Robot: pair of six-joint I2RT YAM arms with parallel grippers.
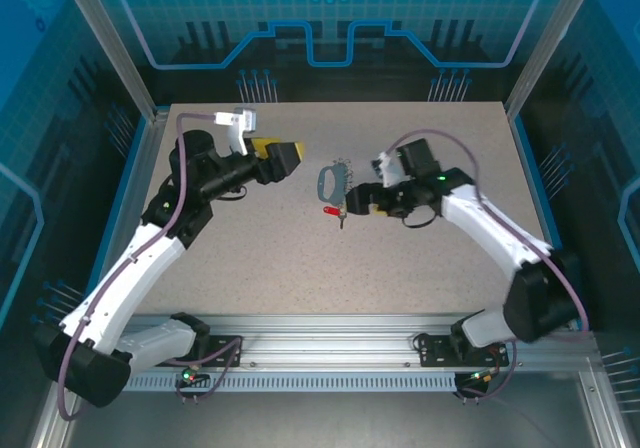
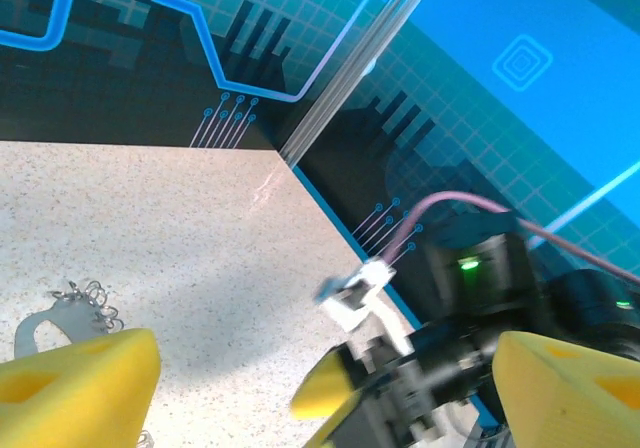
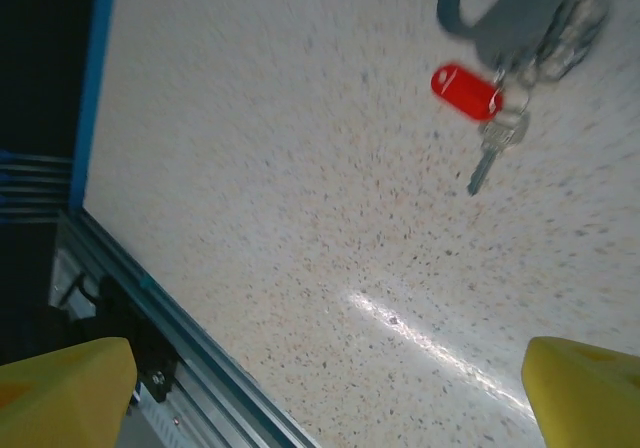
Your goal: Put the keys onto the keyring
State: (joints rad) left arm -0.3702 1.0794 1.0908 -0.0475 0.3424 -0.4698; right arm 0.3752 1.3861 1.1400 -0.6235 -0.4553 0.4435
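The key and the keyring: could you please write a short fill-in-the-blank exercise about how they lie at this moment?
1. The key has a ___ plastic tag beside it.
2. The left gripper has ___ fingers.
3. The jaws of the right gripper stand ___.
4. On the table, the keyring lies ___ the two grippers.
Missing words: red, yellow, open, between.
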